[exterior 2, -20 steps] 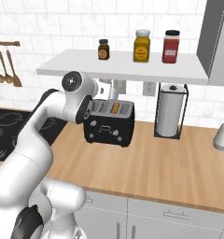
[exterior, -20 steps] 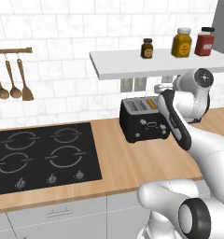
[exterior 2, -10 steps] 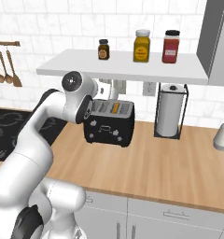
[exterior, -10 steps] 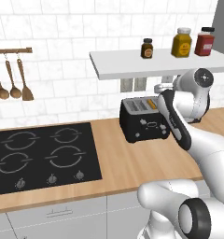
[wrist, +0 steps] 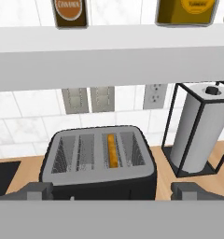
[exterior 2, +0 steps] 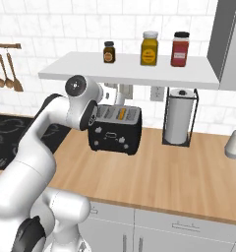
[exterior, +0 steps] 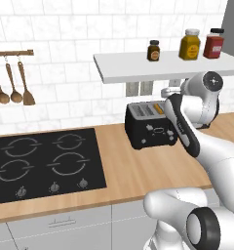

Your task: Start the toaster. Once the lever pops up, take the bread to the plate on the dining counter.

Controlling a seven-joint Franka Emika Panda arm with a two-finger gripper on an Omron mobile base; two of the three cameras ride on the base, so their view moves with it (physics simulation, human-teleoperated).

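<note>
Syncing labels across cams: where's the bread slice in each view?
Left base view: the bread shows as an orange sliver in the top of the toaster, right of centre, beside the arm.
Right base view: bread in a toaster slot, centre-left.
Hand view: bread upright in the third slot from the left, centre.
Shared landmark: the white shelf above the toaster.

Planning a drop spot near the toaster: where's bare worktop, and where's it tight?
Free: the wood worktop in front of the toaster and paper towel holder; also the strip between toaster and hob. Tight: under the shelf, where the open gripper sits close over the toaster.
</note>
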